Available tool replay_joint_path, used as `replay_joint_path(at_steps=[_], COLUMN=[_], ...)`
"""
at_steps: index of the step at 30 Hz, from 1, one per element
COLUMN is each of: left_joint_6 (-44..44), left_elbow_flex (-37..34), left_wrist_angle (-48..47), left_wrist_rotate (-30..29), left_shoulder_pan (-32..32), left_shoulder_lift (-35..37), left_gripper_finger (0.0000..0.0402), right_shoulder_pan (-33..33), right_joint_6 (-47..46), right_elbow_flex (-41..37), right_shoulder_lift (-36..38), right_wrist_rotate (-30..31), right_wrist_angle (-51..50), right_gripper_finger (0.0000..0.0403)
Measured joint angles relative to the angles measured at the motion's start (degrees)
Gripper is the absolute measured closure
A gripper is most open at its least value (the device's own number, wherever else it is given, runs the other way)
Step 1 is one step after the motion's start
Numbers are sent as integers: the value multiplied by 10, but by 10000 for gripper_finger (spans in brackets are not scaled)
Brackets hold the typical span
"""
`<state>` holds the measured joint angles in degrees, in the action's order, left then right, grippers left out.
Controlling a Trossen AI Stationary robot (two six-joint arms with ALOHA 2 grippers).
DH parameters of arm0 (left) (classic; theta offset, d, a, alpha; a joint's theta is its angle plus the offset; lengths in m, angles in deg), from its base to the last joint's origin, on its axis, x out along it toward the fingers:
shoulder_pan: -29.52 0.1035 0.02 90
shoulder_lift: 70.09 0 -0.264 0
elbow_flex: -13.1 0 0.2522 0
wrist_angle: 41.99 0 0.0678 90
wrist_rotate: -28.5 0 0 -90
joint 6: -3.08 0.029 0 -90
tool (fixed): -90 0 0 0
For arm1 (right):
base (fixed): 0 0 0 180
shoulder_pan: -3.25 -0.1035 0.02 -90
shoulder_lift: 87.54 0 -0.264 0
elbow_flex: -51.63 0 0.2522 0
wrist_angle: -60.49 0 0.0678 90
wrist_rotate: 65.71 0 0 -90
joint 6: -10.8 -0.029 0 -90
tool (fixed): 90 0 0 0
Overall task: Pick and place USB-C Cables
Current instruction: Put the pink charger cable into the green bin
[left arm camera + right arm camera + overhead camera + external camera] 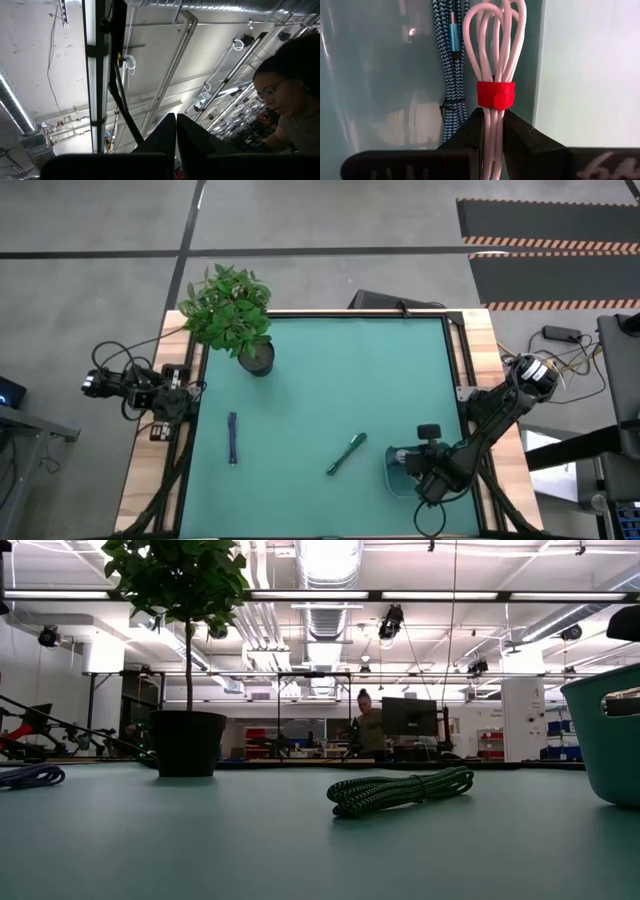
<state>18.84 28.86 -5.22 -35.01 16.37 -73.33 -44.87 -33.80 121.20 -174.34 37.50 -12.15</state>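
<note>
My right gripper (pixel 420 472) hangs over a translucent teal bin (pixel 392 480) at the table's near right, shut on a white USB-C cable bundle (pixel 493 45) bound by a red strap (pixel 495 94). A teal-blue braided cable (pixel 451 75) lies inside the bin. A green cable (pixel 347 453) lies flat mid-table, and a dark blue-purple cable (pixel 232 438) lies to the left. My left gripper (pixel 176 122) is shut, parked off the table's left edge and pointing up at the ceiling. My right gripper pinches the white bundle between its two fingers just behind the red strap (pixel 492 114). The fingers come from above, pointing down, and lie along the bundle. The looped end (pixel 492 20) hangs past the fingertips into the bin; whether it touches the bin's floor I cannot tell.
A potted plant (pixel 232 315) stands at the table's far left. In the low view the bin's wall (pixel 610 730) rises at the right, and the green cable (pixel 400 790) lies in the middle. A person shows in the room beyond the table.
</note>
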Motion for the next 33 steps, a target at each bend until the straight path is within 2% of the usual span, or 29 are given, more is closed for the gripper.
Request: replay_joint_path(at_steps=[9,33], left_joint_6=[0,0], left_elbow_flex=[0,0], left_wrist_angle=[0,0], left_wrist_rotate=[0,0], left_shoulder_pan=[0,0], left_shoulder_lift=[0,0], left_gripper_finger=[402,402], right_shoulder_pan=[0,0], right_joint_6=[1,2], right_elbow_flex=[-28,-56], right_shoulder_lift=[0,0], right_wrist_rotate=[4,4], right_wrist_angle=[41,70], right_gripper_finger=[370,369])
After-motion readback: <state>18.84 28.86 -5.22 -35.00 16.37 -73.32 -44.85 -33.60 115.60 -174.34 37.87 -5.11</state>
